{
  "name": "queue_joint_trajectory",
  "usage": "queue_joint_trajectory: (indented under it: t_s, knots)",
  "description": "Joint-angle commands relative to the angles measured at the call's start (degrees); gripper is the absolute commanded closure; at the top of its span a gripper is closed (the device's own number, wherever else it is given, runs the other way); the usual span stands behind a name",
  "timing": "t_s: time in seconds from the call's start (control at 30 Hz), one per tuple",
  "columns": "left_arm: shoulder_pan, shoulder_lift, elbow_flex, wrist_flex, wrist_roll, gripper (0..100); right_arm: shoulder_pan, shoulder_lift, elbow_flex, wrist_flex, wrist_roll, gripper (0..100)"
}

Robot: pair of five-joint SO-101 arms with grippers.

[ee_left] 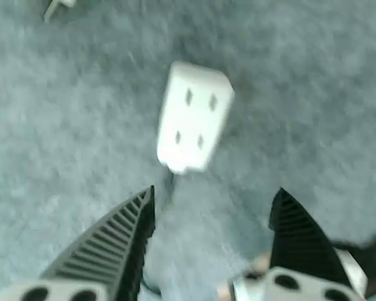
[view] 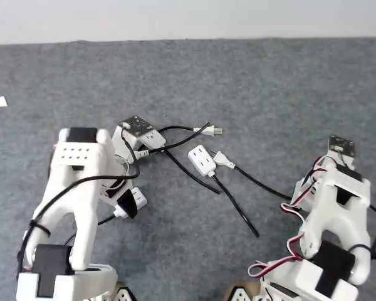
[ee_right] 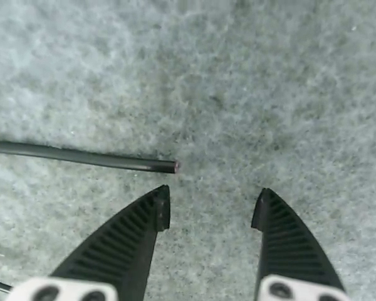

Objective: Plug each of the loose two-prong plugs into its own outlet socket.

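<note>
The counter (view: 269, 88) is covered in a coarse grey, felt-like pile, and the task's things lie near its middle. A white outlet block (view: 202, 160), smooth plastic with rounded corners, lies flat with its paired narrow slots facing up. A small white two-prong plug (view: 222, 161) rests with its nose at the block's far end, touching or just beside it; whether its prongs are seated cannot be told. Its glossy black cord (view: 241, 210) runs off toward the near edge and stops at a cut end. A second white plug (view: 213, 130) lies apart from the block, farther back, with its bare metal prongs out in the open and its own black lead (view: 175, 128) curving away toward the left arm (view: 81, 188). That arm is matte white printed plastic, folded up from its base at the counter's near left corner with a black wire looped over it. In its wrist view the left claw (ee_left: 216, 190) stands apart, two black ribbed wedge-shaped fingers (ee_left: 122, 238) on white bases, empty, with the outlet block (ee_left: 194, 119) just ahead of the tips. The right arm (view: 332, 213), also white and hung with red and white wiring, is folded at the near right. The right claw (ee_right: 215, 188) is likewise spread and holds nothing, poised low over the pile, with the cord's cut end (ee_right: 174, 166) just beside one fingertip.
</note>
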Motion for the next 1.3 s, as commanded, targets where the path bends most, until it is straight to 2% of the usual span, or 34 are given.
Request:
queue_joint_trajectory:
  t_s: [0.0,0.2,0.37,0.47,0.6,0.7,0.8,1.0,1.27]
  knots:
    - [0.8,-0.2,6.0,-13.9,0.4,72,-0.5,-0.9,-0.3,-0.7,1.0,79.0]
    - [1.9,0.0,10.9,-22.9,0.4,72,-0.5,-0.9,-0.3,-0.7,1.0,79.0]
    - [2.1,0.0,14.4,-26.5,0.4,73,-0.5,-0.9,-0.3,-0.7,1.0,79.0]
    - [2.3,0.0,15.2,-26.4,3.1,80,-0.5,-0.9,-0.3,-0.7,1.0,79.0]
    - [2.5,0.0,15.4,-26.5,7.9,97,-0.5,-0.9,-0.3,-0.7,1.0,79.0]
    - [3.5,0.0,15.4,-26.3,11.0,98,-0.5,-0.9,-0.3,-0.7,1.0,79.0]
    - [4.2,-0.4,15.0,-26.3,17.3,99,-0.4,-0.9,-0.3,-0.7,1.0,79.0]
    - [8.4,-1.8,10.6,-25.3,34.7,99,-0.4,-0.9,-0.3,-0.7,1.0,79.0]
    - [10.7,-1.8,-7.7,-16.0,57.8,99,-0.4,-0.9,-0.3,-0.7,1.0,79.0]
